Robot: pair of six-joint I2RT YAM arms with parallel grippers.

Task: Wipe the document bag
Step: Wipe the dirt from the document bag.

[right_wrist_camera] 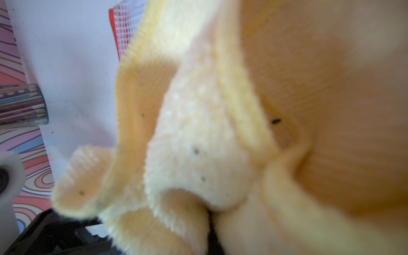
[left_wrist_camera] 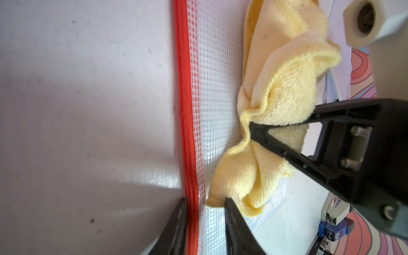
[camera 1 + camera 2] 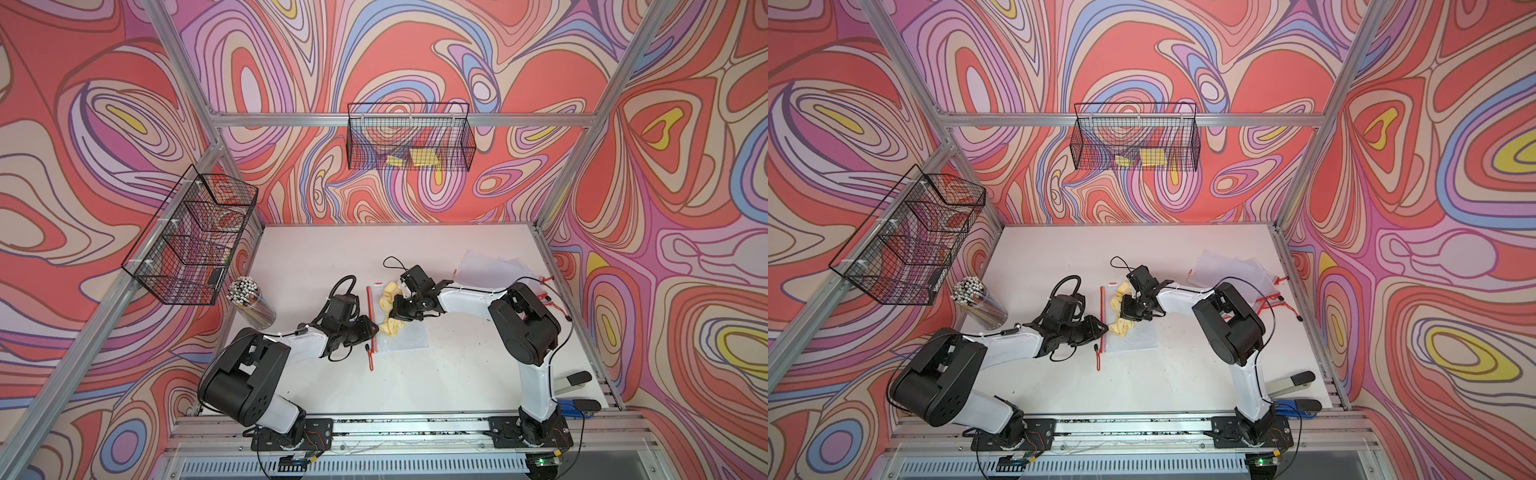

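Note:
The document bag [image 3: 405,338] [image 3: 1136,340] is clear mesh with a red zipper edge [image 2: 185,110] and lies flat mid-table. A crumpled yellow cloth [image 3: 390,329] [image 3: 1120,328] [image 2: 284,88] rests on it. My right gripper [image 3: 397,309] [image 3: 1126,309] is shut on the cloth's middle, and cloth fills the right wrist view [image 1: 198,143]. My left gripper [image 3: 374,326] [image 3: 1104,326] [image 2: 205,201] points down at the bag's zipper side. Its jaws stand apart: one fingertip on the table beside the red edge, the other on the mesh touching the cloth.
A cup of pencils [image 3: 249,301] stands left of the bag. Other clear bags [image 3: 490,266] lie at the back right. Wire baskets hang on the left wall [image 3: 195,237] and back wall [image 3: 409,139]. The bag's red pull cord [image 3: 369,357] trails toward the front.

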